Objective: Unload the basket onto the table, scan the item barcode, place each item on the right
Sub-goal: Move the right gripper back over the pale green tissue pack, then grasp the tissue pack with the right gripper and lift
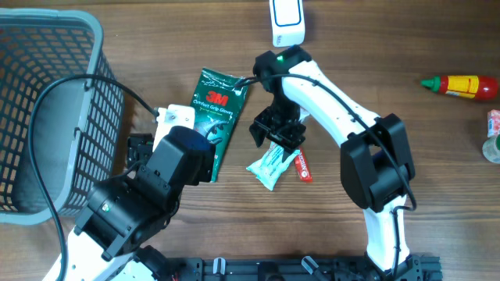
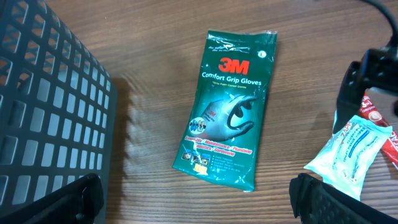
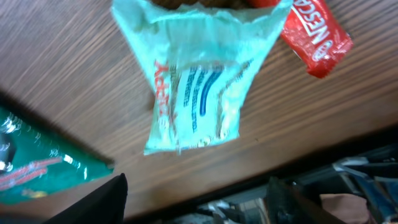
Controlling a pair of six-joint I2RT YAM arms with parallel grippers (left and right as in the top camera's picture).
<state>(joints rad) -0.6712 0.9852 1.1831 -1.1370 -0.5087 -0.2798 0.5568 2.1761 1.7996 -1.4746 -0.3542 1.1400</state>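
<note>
Right arm is the nearer one: right gripper (image 1: 277,129) hangs directly over the pale mint-green crinkled plastic pouch (image 1: 272,165), which lies flat on the brown wooden table (image 1: 406,47), touching a small red sachet (image 1: 303,166) on its right. In the overhead view the pouch's long axis runs diagonally, lower left to upper right. In the wrist view it runs between the fingers, so the jaws would close across its narrow width. Right jaws are spread, one either side, nothing pinched. Left gripper (image 2: 194,199) is spread wide and empty, off by the dark green glove packet (image 2: 230,102). Pouch has blue and red print – no barcode visible on this face – so it likely needs turning toward the white scanner (image 1: 287,22)
</note>
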